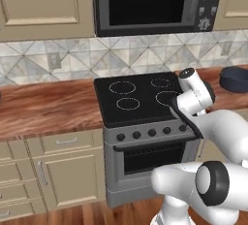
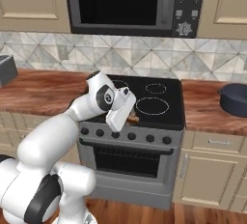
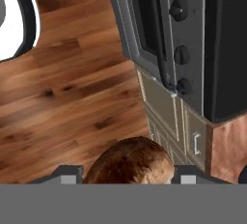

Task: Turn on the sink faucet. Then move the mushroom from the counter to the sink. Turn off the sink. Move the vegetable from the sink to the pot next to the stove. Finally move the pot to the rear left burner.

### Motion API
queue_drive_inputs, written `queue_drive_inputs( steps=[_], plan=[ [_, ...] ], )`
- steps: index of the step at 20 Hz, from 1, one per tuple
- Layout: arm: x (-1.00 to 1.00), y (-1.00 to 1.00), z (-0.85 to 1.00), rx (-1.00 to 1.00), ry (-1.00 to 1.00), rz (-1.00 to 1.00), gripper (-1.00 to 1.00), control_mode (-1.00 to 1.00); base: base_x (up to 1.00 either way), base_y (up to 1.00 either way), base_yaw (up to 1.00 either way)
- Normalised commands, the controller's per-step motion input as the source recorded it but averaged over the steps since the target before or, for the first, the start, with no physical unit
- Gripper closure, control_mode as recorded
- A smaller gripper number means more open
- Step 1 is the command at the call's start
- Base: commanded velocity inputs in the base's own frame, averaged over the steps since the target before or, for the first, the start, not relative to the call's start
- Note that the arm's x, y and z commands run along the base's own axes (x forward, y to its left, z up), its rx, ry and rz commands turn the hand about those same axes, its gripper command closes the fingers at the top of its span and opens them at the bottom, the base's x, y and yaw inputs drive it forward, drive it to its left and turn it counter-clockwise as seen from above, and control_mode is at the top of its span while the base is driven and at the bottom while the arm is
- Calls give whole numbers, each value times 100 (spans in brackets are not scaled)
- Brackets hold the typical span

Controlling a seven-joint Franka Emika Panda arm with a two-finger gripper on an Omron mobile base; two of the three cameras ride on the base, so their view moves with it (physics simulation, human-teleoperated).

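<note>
Gripper (image 3: 129, 177) clamped on mushroom (image 3: 130, 162) across cap; light, soft, rounded, so keep squeeze gentle, wary of slip.

Brown mushroom (image 3: 131, 162), black stove (image 1: 135, 98), dark pot (image 2: 235, 99).

The white arm (image 1: 213, 127) reaches over the stove's (image 1: 138, 98) right front corner; a dark pot (image 1: 234, 79) sits on the desk (image 1: 43, 107) at far right.
</note>
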Motion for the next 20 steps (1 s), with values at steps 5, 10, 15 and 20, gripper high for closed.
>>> queue_drive_inputs(
  steps=[5, 10, 15, 20],
  plan=[
    [0, 0, 0, 0, 0, 0, 100, 100, 43, -59, 5],
    [0, 0, 0, 0, 0, 0, 100, 100, 44, -53, 5],
    [0, 0, 0, 0, 0, 0, 100, 100, 42, -58, 6],
    [0, 0, 0, 0, 0, 0, 100, 100, 41, -55, 6]
  ],
)
